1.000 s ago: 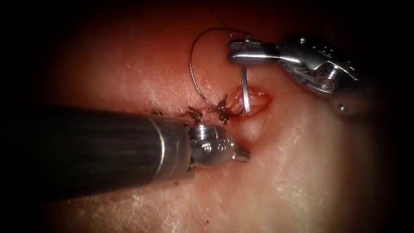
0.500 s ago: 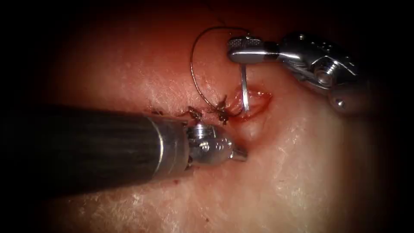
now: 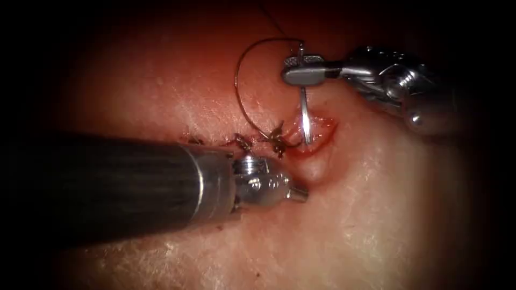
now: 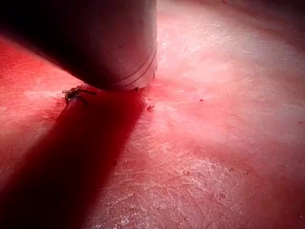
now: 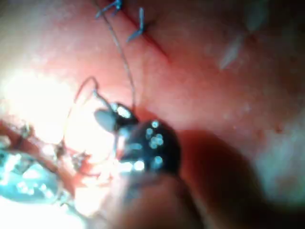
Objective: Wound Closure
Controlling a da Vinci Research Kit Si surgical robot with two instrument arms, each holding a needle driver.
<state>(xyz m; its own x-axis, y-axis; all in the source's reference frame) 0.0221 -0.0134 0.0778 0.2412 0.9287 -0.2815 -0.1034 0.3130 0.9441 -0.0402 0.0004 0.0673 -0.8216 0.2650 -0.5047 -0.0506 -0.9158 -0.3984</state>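
Right tool (image 3: 302, 73) comes in from the right, jaws clamped on the needle (image 3: 305, 115) near its thread end. Needle hangs down from the jaws, its tip sunk into the open right end of the cut (image 3: 314, 134) in the tissue (image 3: 376, 215). A short stub of needle stands above the jaws. Thread (image 3: 240, 91) leaves that stub, arcs left in a wide loop and drops to the knots (image 3: 277, 138) on the closed part of the cut, just left of the needle. More knots sit further left along the seam, near the left tool's wrist. Left tool (image 3: 298, 193) lies low on the tissue, below the cut, tip pressed into the surface just below the open end; jaws look closed together, nothing seen held. Red fluid (image 3: 301, 150) rims the open end. In the left wrist view, a shaft (image 4: 119, 43) rests over tissue with a knot (image 4: 72, 94) beside it. In the right wrist view, right tool (image 5: 114, 119) with thread (image 5: 125, 62) running off toward stitches.
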